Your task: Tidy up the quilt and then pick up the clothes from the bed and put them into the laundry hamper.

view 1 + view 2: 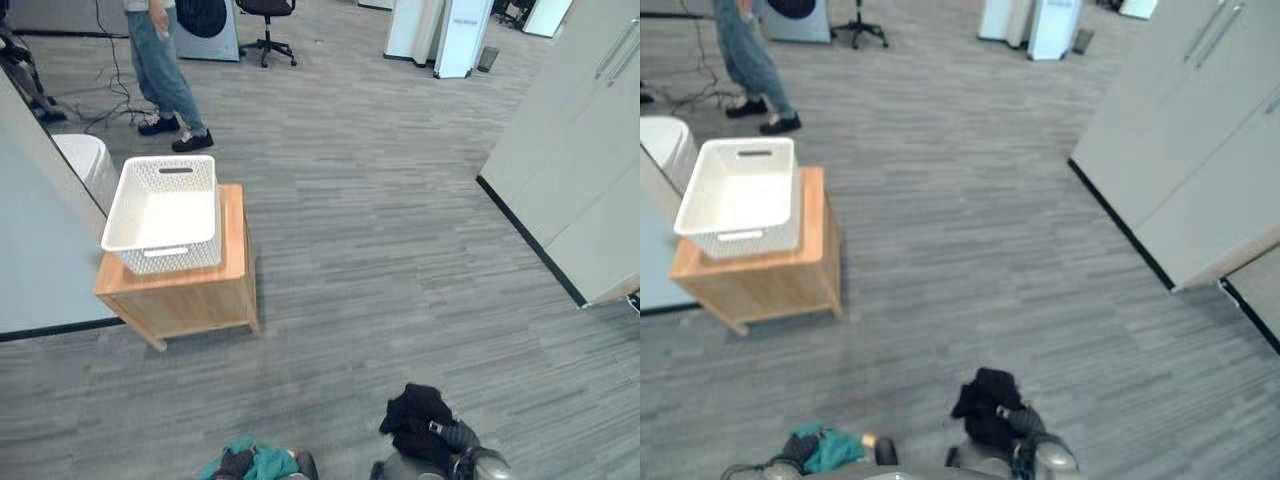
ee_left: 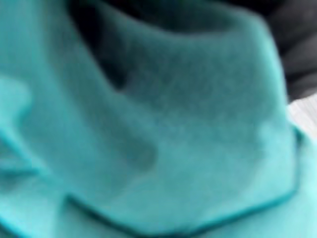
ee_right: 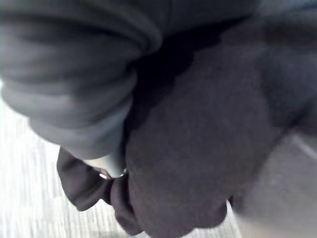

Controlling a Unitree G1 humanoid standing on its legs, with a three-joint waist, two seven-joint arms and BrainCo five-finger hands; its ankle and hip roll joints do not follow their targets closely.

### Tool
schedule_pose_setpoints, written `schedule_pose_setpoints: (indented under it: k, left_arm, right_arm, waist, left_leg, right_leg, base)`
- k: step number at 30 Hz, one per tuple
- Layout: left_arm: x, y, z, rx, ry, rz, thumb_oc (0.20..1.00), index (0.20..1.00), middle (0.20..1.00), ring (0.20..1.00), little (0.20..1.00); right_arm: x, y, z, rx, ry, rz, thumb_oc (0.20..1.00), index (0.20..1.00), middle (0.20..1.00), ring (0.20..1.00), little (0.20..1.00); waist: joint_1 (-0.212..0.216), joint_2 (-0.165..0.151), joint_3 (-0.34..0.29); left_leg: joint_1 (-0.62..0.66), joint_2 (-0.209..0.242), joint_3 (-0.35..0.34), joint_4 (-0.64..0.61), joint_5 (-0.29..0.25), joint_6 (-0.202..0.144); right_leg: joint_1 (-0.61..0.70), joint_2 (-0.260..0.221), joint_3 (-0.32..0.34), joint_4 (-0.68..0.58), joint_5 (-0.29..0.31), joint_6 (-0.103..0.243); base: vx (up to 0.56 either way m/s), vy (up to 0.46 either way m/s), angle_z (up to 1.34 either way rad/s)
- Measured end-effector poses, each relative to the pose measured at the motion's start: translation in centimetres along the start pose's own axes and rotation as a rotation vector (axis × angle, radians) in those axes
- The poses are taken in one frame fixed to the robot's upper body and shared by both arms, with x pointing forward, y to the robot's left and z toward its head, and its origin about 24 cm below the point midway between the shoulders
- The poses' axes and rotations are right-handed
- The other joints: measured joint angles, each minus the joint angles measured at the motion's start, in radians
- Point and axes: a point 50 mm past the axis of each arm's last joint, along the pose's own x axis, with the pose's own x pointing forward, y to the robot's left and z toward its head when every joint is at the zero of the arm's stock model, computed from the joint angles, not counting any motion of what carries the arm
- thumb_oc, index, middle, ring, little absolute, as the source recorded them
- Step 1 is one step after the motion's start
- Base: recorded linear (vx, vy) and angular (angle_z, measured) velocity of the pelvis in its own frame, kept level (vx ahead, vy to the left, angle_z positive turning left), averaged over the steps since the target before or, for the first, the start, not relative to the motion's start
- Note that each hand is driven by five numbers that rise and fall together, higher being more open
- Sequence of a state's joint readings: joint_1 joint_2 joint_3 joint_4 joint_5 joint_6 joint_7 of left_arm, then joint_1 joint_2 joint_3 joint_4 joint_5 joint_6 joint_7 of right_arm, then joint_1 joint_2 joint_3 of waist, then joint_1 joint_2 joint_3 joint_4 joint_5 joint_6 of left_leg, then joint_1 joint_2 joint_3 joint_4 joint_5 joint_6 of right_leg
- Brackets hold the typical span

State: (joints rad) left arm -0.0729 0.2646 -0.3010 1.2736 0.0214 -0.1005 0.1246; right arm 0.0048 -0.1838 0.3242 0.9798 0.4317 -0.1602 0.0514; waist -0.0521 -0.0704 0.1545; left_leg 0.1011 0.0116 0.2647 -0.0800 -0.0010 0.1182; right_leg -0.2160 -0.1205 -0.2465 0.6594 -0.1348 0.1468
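No writing could be read. At the far left a white plastic laundry hamper (image 1: 165, 213) with small holes sat empty on a low wooden cabinet (image 1: 185, 290). Past it, a person in blue jeans (image 1: 160, 62) stood on the grey striped carpet floor (image 1: 380, 230). Near, at the left, the left hand (image 1: 236, 462) was curled round a bunched teal cloth (image 1: 265, 461). To its right, the right hand (image 1: 1023, 421) gripped a crumpled black garment (image 1: 418, 412). Tall pale cupboards (image 1: 580, 150) stood at the right.
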Motion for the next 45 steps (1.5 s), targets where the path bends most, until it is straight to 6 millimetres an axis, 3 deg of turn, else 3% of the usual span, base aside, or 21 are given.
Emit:
schedule_pose_setpoints:
  k: [3, 5, 8, 11, 13, 14, 17, 20, 23, 27, 28, 30, 31, 32, 34, 35, 36, 37, 39, 43, 45]
  left_arm:
    - [0.4, 0.6, 2.4, 0.037, -0.076, 0.014, 0.200, 0.200, 0.200, 0.200, 0.200]
    - [0.6, 1.1, 3.8, 0.070, -0.112, 0.021, 0.200, 0.200, 0.200, 0.200, 0.200]
    - [0.6, 1.1, 3.6, 0.072, -0.117, 0.017, 0.200, 0.200, 0.200, 0.200, 0.200]
    - [0.2, -0.6, 2.1, 0.063, -0.086, -0.025, 0.200, 0.200, 0.200, 0.200, 0.200]
    - [-0.1, -1.6, 1.5, 0.032, -0.095, -0.038, 0.200, 0.200, 0.200, 0.200, 0.200]
    - [0.2, -0.5, 2.7, 0.014, -0.120, -0.009, 0.200, 0.200, 0.200, 0.200, 0.200]
    - [0.2, 1.0, 1.7, -0.003, -0.094, 0.039, 0.200, 0.200, 0.200, 0.200, 0.200]
    - [0.3, 0.3, 2.6, 0.007, -0.105, 0.015, 0.200, 0.200, 0.200, 0.200, 0.200]
    - [-0.1, -0.9, 0.2, -0.031, -0.026, -0.010, 0.200, 0.200, 0.200, 0.200, 0.200]
    - [-0.4, -0.9, -1.9, -0.056, 0.076, -0.009, 0.200, 0.200, 0.200, 0.200, 0.200]
    - [-1.0, -1.1, -4.0, -0.082, 0.143, -0.012, 0.200, 0.200, 0.200, 0.200, 0.200]
    - [-1.6, -2.2, -5.4, -0.072, 0.195, -0.044, 0.200, 0.200, 0.200, 0.200, 0.200]
    - [-1.8, -2.4, -6.1, -0.059, 0.211, -0.053, 0.200, 0.200, 0.200, 0.200, 0.200]
    - [-1.9, -1.5, -6.8, -0.020, 0.235, -0.039, 0.200, 0.200, 0.200, 0.200, 0.200]
    - [-1.8, -1.0, -6.6, 0.003, 0.234, -0.030, 0.200, 0.200, 0.200, 0.200, 0.200]
    - [-1.2, -0.7, -4.6, 0.046, 0.148, -0.028, 0.200, 0.200, 0.200, 0.200, 0.200]
    - [-1.0, -0.5, -4.2, 0.049, 0.134, -0.023, 0.200, 0.200, 0.200, 0.200, 0.200]
    - [-0.7, -0.3, -3.0, 0.032, 0.087, -0.022, 0.200, 0.200, 0.200, 0.200, 0.200]
    - [-0.5, -0.5, -1.9, 0.027, 0.043, -0.031, 0.200, 0.200, 0.200, 0.200, 0.200]
    - [0.1, 0.0, 0.4, 0.008, -0.013, -0.047, 0.200, 0.200, 0.200, 0.200, 0.200]
    - [0.0, 0.0, -0.1, -0.018, -0.003, -0.053, 0.200, 0.200, 0.200, 0.200, 0.200]
  right_arm:
    - [0.4, 0.3, 1.1, -0.030, -0.025, 0.035, 0.200, 0.200, 0.200, 0.200, 0.200]
    - [0.6, 0.1, 1.4, -0.043, -0.023, 0.038, 0.200, 0.200, 0.200, 0.200, 0.200]
    - [0.1, -0.6, 0.1, -0.015, 0.013, 0.014, 0.200, 0.200, 0.200, 0.200, 0.200]
    - [0.0, -1.9, 0.1, -0.030, 0.031, -0.020, 0.200, 0.200, 0.200, 0.200, 0.200]
    - [-0.3, -2.1, -0.9, 0.036, 0.053, -0.058, 0.200, 0.200, 0.200, 0.200, 0.200]
    - [-0.1, -1.9, -0.7, -0.011, 0.064, -0.046, 0.200, 0.200, 0.200, 0.200, 0.200]
    - [0.6, -2.0, 0.8, -0.073, 0.050, -0.037, 0.200, 0.200, 0.200, 0.200, 0.200]
    - [0.6, -3.7, 0.8, -0.099, 0.107, -0.090, 0.200, 0.200, 0.200, 0.200, 0.200]
    - [-0.1, -3.0, -1.0, -0.120, 0.130, -0.069, 0.200, 0.200, 0.200, 0.200, 0.200]
    - [0.2, 0.1, -1.8, -0.116, 0.141, -0.006, 0.200, 0.200, 0.200, 0.200, 0.200]
    - [0.0, 0.6, -2.7, -0.127, 0.172, -0.002, 0.200, 0.200, 0.200, 0.200, 0.200]
    - [-0.2, 0.1, -3.0, -0.132, 0.182, -0.021, 0.200, 0.200, 0.200, 0.200, 0.200]
    - [-0.1, 0.2, -2.8, -0.133, 0.170, -0.018, 0.200, 0.200, 0.200, 0.200, 0.200]
    - [0.7, 1.1, -0.9, -0.144, 0.109, 0.015, 0.200, 0.200, 0.200, 0.200, 0.200]
    - [1.1, 1.8, 0.6, -0.142, 0.046, 0.040, 0.200, 0.200, 0.200, 0.200, 0.200]
    - [1.4, 2.3, 2.4, -0.147, -0.019, 0.061, 0.200, 0.200, 0.200, 0.200, 0.200]
    - [1.3, 2.4, 2.3, -0.152, -0.021, 0.068, 0.200, 0.200, 0.200, 0.200, 0.200]
    - [1.3, 3.0, 2.3, -0.150, -0.030, 0.084, 0.200, 0.200, 0.200, 0.200, 0.200]
    - [1.2, 2.8, 2.3, -0.133, -0.040, 0.081, 0.200, 0.200, 0.200, 0.200, 0.200]
    - [1.1, 2.5, 1.7, -0.093, -0.014, 0.062, 0.200, 0.200, 0.200, 0.200, 0.200]
    - [1.3, 2.9, 2.0, -0.070, -0.020, 0.062, 0.200, 0.200, 0.200, 0.200, 0.200]
  waist:
    - [-0.004, 0.017, 0.001]
    - [-0.025, 0.026, 0.001]
    - [-0.054, 0.010, -0.008]
    - [-0.058, 0.071, -0.013]
    - [-0.023, 0.014, -0.014]
    - [-0.023, -0.019, 0.015]
    - [0.031, -0.054, 0.029]
    - [0.018, -0.029, 0.046]
    - [0.018, 0.013, 0.025]
    - [0.030, 0.003, 0.015]
    - [0.042, -0.025, 0.005]
    - [0.040, 0.020, -0.007]
    - [0.036, 0.038, -0.017]
    - [0.026, 0.015, -0.016]
    - [0.009, -0.001, -0.015]
    - [0.015, 0.011, -0.010]
    - [0.019, 0.017, -0.005]
    - [0.022, 0.003, -0.004]
    - [0.004, 0.002, 0.005]
    - [-0.037, 0.024, 0.016]
    - [-0.033, 0.021, 0.015]
  left_leg:
    - [0.044, 0.020, -0.054, 0.000, -0.037, -0.055]
    - [0.068, 0.025, -0.121, -0.001, -0.060, -0.082]
    - [0.128, 0.040, -0.191, -0.008, -0.120, -0.155]
    - [0.181, 0.119, -0.185, 0.006, -0.147, -0.182]
    - [-0.070, 0.142, -0.214, 0.509, -0.059, -0.288]
    - [-0.191, 0.171, -0.207, 0.735, 0.023, -0.275]
    - [-0.267, 0.170, -0.073, 0.717, -0.030, -0.277]
    - [-0.298, 0.124, 0.040, 0.468, -0.012, -0.231]
    - [-0.289, 0.129, 0.232, 0.207, 0.053, -0.209]
    - [-0.271, 0.095, 0.237, 0.126, 0.122, -0.154]
    - [-0.191, 0.023, 0.197, 0.136, 0.067, -0.078]
    - [-0.111, 0.034, 0.170, 0.106, 0.017, -0.007]
    - [-0.098, 0.040, 0.165, 0.094, 0.009, -0.011]
    - [-0.055, 0.015, 0.138, 0.072, 0.013, -0.006]
    - [-0.045, -0.007, 0.104, 0.057, 0.018, -0.024]
    - [-0.033, -0.026, 0.036, 0.047, -0.025, -0.091]
    - [-0.030, -0.024, 0.028, 0.042, -0.040, -0.100]
    - [-0.032, -0.019, 0.095, 0.088, -0.134, -0.197]
    - [-0.015, -0.041, 0.078, 0.076, -0.070, -0.070]
    - [0.025, -0.069, -0.142, 0.020, -0.056, -0.061]
    - [0.080, -0.046, -0.167, 0.012, -0.075, -0.093]
  right_leg:
    - [-0.015, 0.022, 0.096, -0.418, 0.025, -0.018]
    - [-0.012, 0.026, 0.244, -0.702, 0.151, -0.010]
    - [0.022, -0.005, 0.271, -0.736, 0.266, -0.013]
    - [0.081, 0.067, 0.244, -0.731, 0.309, -0.021]
    - [0.163, 0.055, 0.179, -0.744, 0.301, -0.117]
    - [0.198, 0.053, 0.137, -0.747, 0.293, -0.161]
    - [0.255, 0.059, 0.128, -0.748, 0.249, -0.199]
    - [0.303, 0.079, 0.031, -0.750, 0.203, -0.200]
    - [0.344, 0.140, -0.036, -0.750, 0.148, -0.186]
    - [0.390, 0.164, -0.059, -0.749, 0.108, -0.178]
    - [0.444, 0.133, -0.087, -0.722, 0.060, -0.110]
    - [0.382, 0.125, -0.069, -0.449, -0.008, -0.043]
    - [0.328, 0.109, -0.070, -0.324, -0.016, -0.019]
    - [0.128, 0.043, -0.008, 0.107, 0.027, 0.051]
    - [0.031, 0.027, 0.055, 0.200, 0.026, 0.047]
    - [-0.031, 0.045, 0.089, 0.014, -0.006, -0.010]
    - [-0.033, 0.051, 0.091, -0.077, -0.006, -0.026]
    - [-0.002, 0.038, 0.107, -0.319, 0.019, -0.068]
    - [0.030, 0.000, 0.159, -0.487, 0.068, -0.026]
    - [0.067, -0.019, 0.414, -0.748, 0.243, -0.028]
    - [0.063, -0.046, 0.342, -0.748, 0.325, -0.027]
  base:
    - [0.50, -0.206, 0.55]
    - [0.57, -0.313, 0.88]
    - [0.35, -0.190, 0.97]
    - [0.43, -0.458, 0.49]
    - [0.17, -0.352, 1.16]
    - [0.23, -0.257, 0.89]
    - [0.42, -0.177, 0.18]
    - [0.30, -0.007, 0.59]
    - [0.50, 0.049, 0.54]
    - [0.40, 0.071, 0.27]
    - [0.43, 0.104, 0.23]
    - [0.37, 0.098, 0.15]
    - [0.40, 0.049, 0.13]
    - [0.22, -0.005, 0.41]
    - [0.38, -0.129, 0.93]
    - [0.52, -0.242, 1.11]
    - [0.43, -0.247, 1.32]
    - [0.32, -0.215, 1.13]
    - [0.28, -0.214, 1.30]
    - [0.46, -0.467, 1.48]
    - [0.50, -0.490, 0.97]
